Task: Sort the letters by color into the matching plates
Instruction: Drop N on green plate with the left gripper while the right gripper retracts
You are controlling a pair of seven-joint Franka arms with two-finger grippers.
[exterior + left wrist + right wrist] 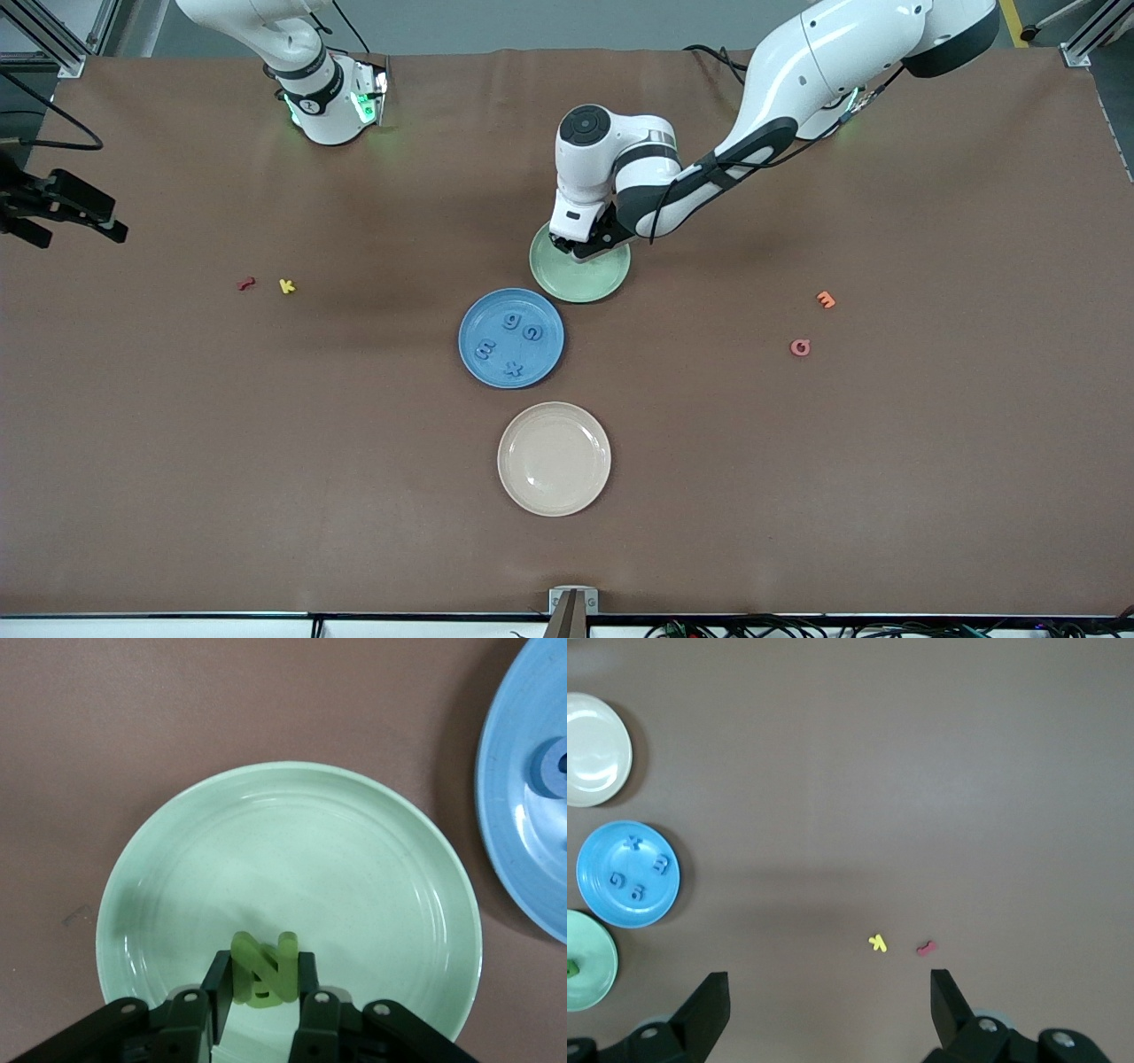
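Left tool (264, 992) pinches a light, squashy green letter N (264, 973) by its side edges over the green plate (372, 859); right tool (828, 1010), waiting, gapes wide.

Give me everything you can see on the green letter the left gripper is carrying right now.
The green letter is a chunky, matte, foam-looking N in light green. It stands upright, pinched between the fingers of the left gripper, which press its two sides. It hangs over the light green plate, well inside the rim; whether its bottom edge touches the plate I cannot tell. Another green letter is partly visible in that plate.
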